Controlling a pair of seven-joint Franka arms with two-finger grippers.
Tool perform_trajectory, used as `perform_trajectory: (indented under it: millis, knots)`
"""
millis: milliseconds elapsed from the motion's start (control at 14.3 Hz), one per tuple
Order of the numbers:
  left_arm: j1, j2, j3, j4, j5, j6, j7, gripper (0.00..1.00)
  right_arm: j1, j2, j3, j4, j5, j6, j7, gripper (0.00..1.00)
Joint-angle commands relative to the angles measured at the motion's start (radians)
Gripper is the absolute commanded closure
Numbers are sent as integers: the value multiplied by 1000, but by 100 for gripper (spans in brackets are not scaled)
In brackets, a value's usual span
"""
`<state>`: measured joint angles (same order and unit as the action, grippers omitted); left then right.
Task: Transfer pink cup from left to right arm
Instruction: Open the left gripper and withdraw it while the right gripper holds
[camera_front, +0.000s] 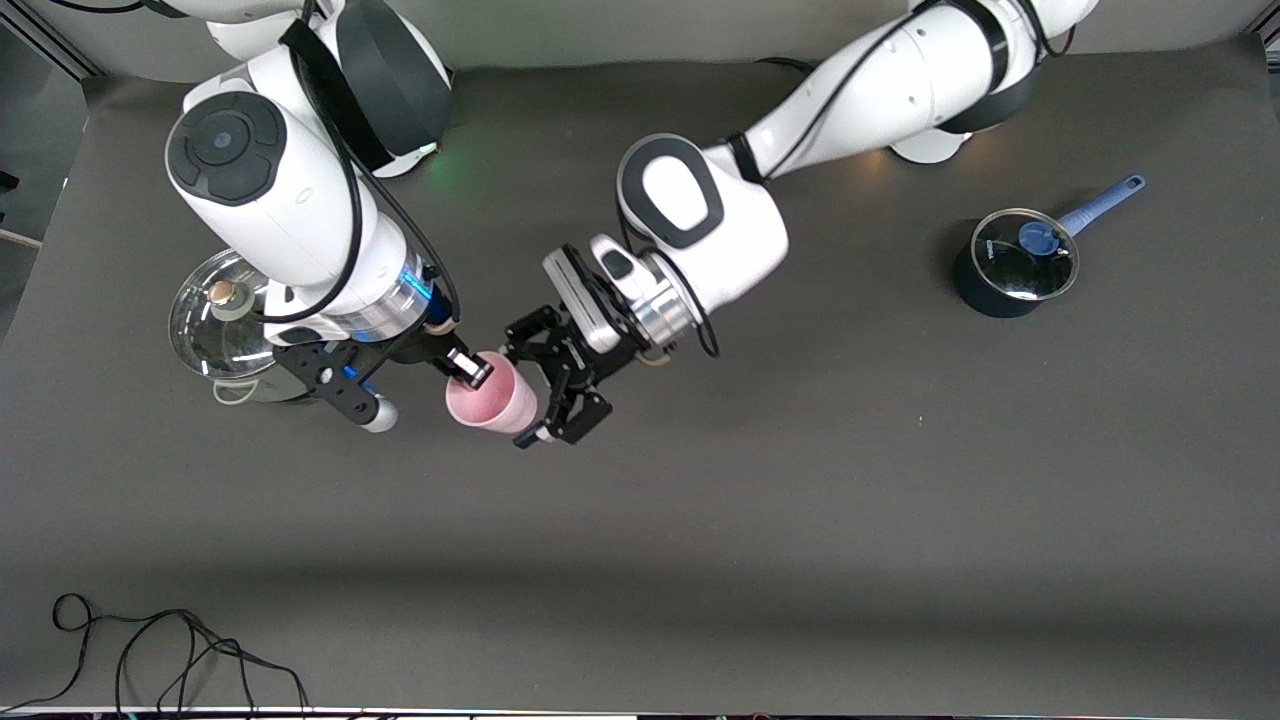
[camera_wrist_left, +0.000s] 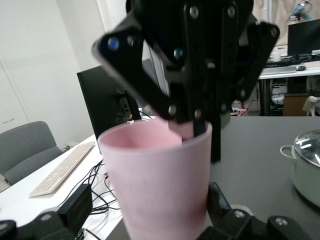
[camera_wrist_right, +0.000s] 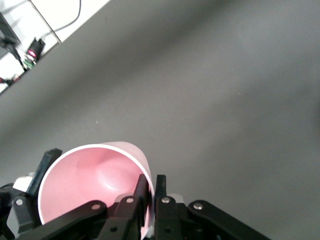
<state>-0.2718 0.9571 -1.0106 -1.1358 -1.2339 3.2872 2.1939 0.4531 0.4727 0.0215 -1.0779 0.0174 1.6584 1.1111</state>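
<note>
The pink cup hangs over the middle of the desk between the 2 arms, roughly upright. The right tool is clamped on its rim wall; the left tool stands spread apart around its base end.

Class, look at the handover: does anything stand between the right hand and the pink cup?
Nothing visible does. The right hand is shut on the pink cup's rim, one finger inside; the left hand stands open around its base.
</note>
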Motion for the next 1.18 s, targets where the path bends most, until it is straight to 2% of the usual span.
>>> perform_trajectory:
  millis: [0, 348, 488, 627, 836, 976, 1115]
  knots:
    - [159, -84, 20, -157, 43, -55, -19, 0, -7, -23, -14, 4, -45, -95, 3, 100]
    - [371, -185, 20, -332, 57, -340, -19, 0, -10, -22, -15, 1, -48, -91, 1, 100]
    - [459, -234, 20, -396, 71, -470, -20, 0, -19, -17, -23, -1, -82, -75, -13, 100]
    - [554, -319, 26, -481, 73, -608, -25, 0, -69, -9, -25, -1, -105, -72, -66, 100]
    - [712, -431, 30, -588, 100, -850, -28, 0, -222, -3, -23, 3, -103, -51, -265, 100]
    - [816, -454, 30, -599, 257, -1036, -102, 0, -324, -5, -23, 1, -102, -49, -479, 100]
    - [903, -484, 27, -573, 473, -1228, -282, 0, -422, -8, -23, 1, -97, -52, -751, 100]
